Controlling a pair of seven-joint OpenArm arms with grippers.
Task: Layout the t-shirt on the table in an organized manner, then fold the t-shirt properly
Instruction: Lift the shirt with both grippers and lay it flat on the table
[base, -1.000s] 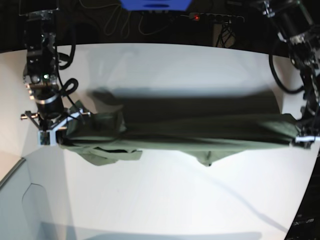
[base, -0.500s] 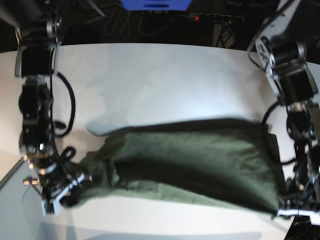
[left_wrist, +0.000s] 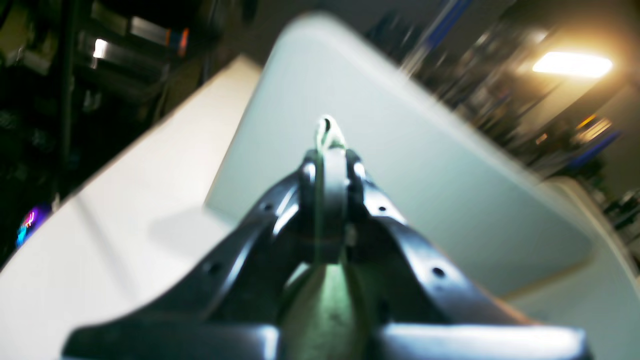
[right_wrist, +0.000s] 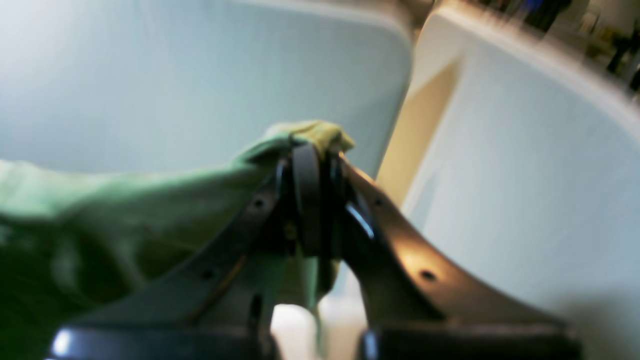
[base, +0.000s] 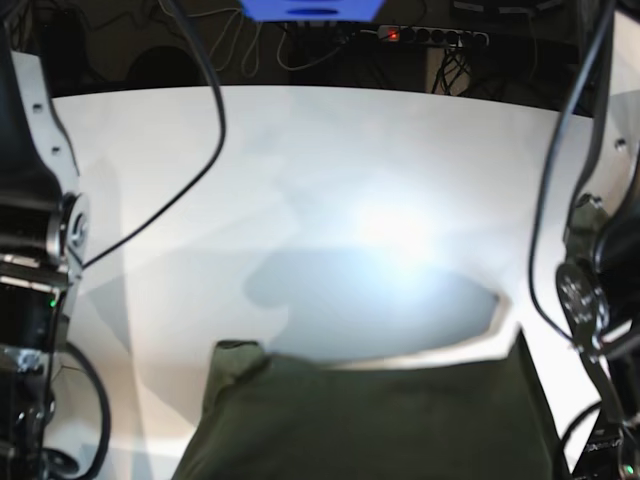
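Compared with the earlier base frames, the t-shirt (base: 380, 415) has travelled from mid-table toward the near edge of the table (base: 330, 170) and now fills the lower part of the base view, its lower portion cut off by the frame. Both arms have drawn toward the camera; only upper links and cables show at the left and right edges.

Left gripper (left_wrist: 330, 150): jaws pinched tight on a thin fold of green fabric, a pale tip of it protruding past the fingertips. Right gripper (right_wrist: 312, 165): jaws clamped on a bunched corner of the shirt, the cloth trailing away to its side.

Risks, as a judgement:
- Each pinch takes very little material. Further tension between the two arms could pull a corner free.
- The garment sits at the near edge of the table. Released here, it could slide off, or land bunched rather than flat.

Limits of visibility:
- Both wrist views are blurred by motion.
- Neither gripper appears in the base view.
- Whether the shirt hangs clear of the table or drags on it cannot be told.
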